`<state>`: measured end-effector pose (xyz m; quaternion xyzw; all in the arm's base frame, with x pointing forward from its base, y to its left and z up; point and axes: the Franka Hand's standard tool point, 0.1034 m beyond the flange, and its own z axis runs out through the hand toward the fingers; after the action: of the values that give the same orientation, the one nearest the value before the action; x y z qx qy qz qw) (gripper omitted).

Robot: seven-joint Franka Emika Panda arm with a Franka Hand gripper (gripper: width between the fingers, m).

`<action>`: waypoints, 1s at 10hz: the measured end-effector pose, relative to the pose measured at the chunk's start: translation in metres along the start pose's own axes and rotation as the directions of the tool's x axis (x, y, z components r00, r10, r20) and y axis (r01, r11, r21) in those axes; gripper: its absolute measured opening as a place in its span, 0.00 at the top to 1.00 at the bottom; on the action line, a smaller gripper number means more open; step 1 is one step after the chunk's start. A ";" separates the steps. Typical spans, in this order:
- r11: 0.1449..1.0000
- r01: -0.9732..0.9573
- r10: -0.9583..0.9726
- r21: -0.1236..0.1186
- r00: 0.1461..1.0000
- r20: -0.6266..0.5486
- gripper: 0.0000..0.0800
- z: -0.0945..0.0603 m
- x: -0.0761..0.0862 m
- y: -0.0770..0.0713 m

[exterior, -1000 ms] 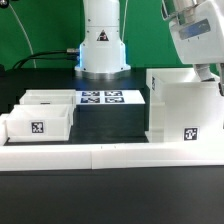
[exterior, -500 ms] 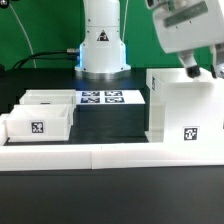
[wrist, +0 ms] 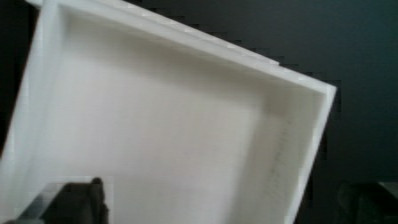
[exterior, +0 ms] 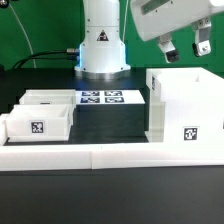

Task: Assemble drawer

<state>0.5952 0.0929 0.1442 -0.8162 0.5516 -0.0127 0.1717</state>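
The fingers [exterior: 168, 50] hang spread apart and empty above the large shell [exterior: 185, 105]. The shell stands on the bench [exterior: 110, 195] at the exterior view's right, just behind the low border wall [exterior: 100, 155]. The two small trays [exterior: 40, 122] sit together at the left, with the marker board [exterior: 100, 98] between them and the shell.

1. In the exterior view, the shell [exterior: 185, 105] is cut off by the right edge and the arm [exterior: 168, 20] by the top edge.
2. The rear tray [exterior: 45, 99] is partly hidden by the front tray [exterior: 38, 125].
3. In the wrist view, the shell is blurred and cropped, and only the dark tips of the fingers [wrist: 80, 198] are seen.
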 end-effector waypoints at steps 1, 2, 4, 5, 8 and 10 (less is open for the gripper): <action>0.996 0.080 -0.079 -0.034 0.997 0.020 0.19 0.003 0.002 0.002; 0.972 0.227 -0.226 -0.067 0.974 0.028 0.19 0.001 0.008 0.006; 0.898 0.432 -0.432 -0.085 0.902 0.028 0.19 -0.008 0.027 0.020; 0.836 0.541 -0.541 -0.090 0.841 0.033 0.19 -0.012 0.044 0.030; 0.644 0.760 -0.760 -0.083 0.649 0.039 0.19 -0.025 0.103 0.060; 0.529 0.845 -0.844 -0.085 0.534 0.053 0.19 -0.024 0.104 0.061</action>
<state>0.5760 -0.0284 0.1315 -0.9885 0.0883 -0.0640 0.1048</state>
